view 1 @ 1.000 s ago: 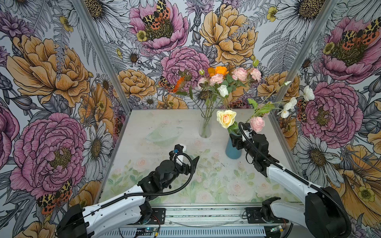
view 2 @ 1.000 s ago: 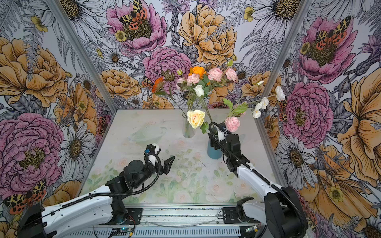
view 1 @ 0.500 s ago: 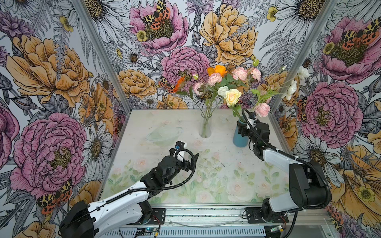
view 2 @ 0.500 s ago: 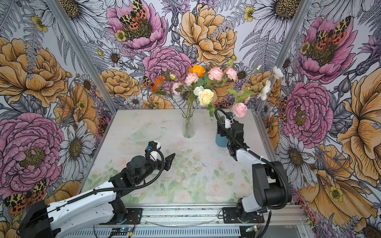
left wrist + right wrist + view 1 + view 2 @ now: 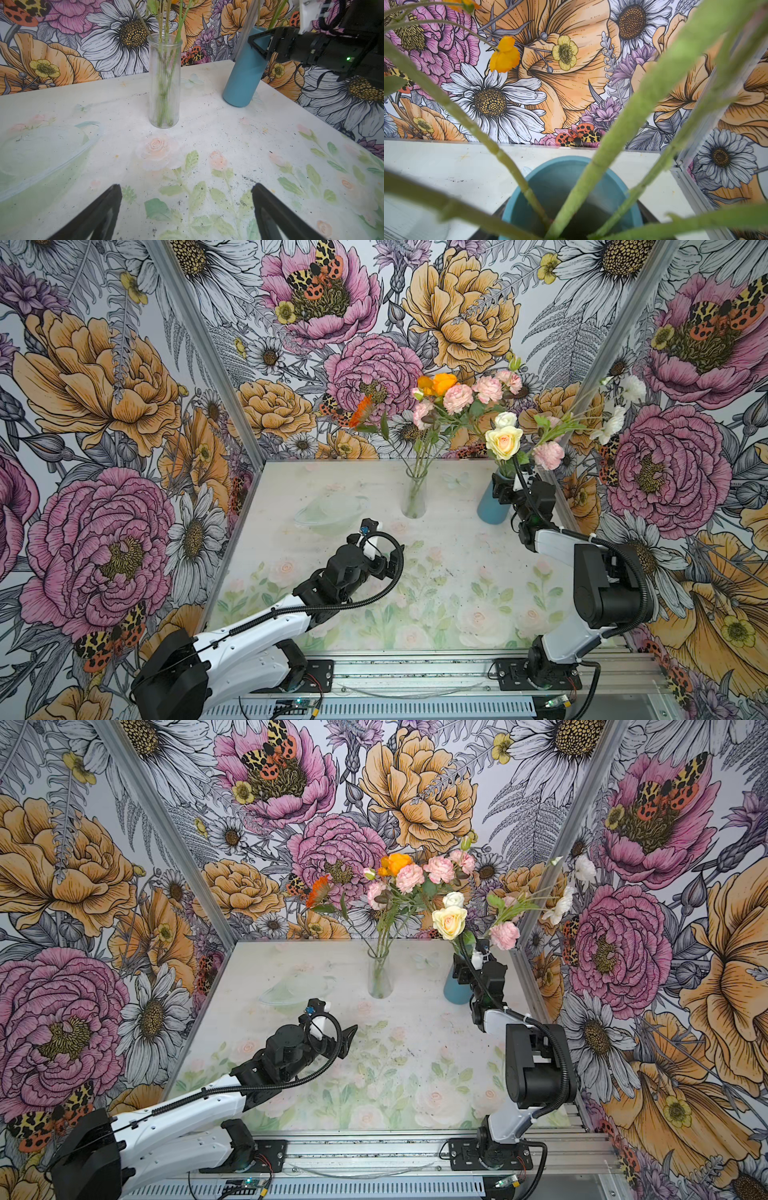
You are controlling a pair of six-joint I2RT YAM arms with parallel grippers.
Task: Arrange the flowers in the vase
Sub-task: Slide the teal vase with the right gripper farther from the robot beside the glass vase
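A blue vase (image 5: 492, 506) stands at the back right of the table (image 5: 457, 572), tilted in the left wrist view (image 5: 242, 83). It holds green stems (image 5: 602, 149) with a cream-yellow rose (image 5: 503, 441), a pink bloom (image 5: 548, 455) and white blooms (image 5: 631, 387). My right gripper (image 5: 505, 489) is shut on its upper part, with the rim (image 5: 631, 187) between the jaws. A clear ribbed glass vase (image 5: 414, 499) at the back middle holds orange and pink flowers (image 5: 457, 398). My left gripper (image 5: 345, 1040) hangs open over mid-table, holding nothing (image 5: 186, 187).
A dish-like shape printed on the table top lies left of the glass vase, close beyond my left gripper. The right wall's metal post (image 5: 582, 377) stands just behind the blue vase. A metal rail (image 5: 415, 672) runs along the front edge.
My right gripper has carried the blue vase and its flowers from nearer the middle toward the back right corner. The left arm has hardly moved and stays open.
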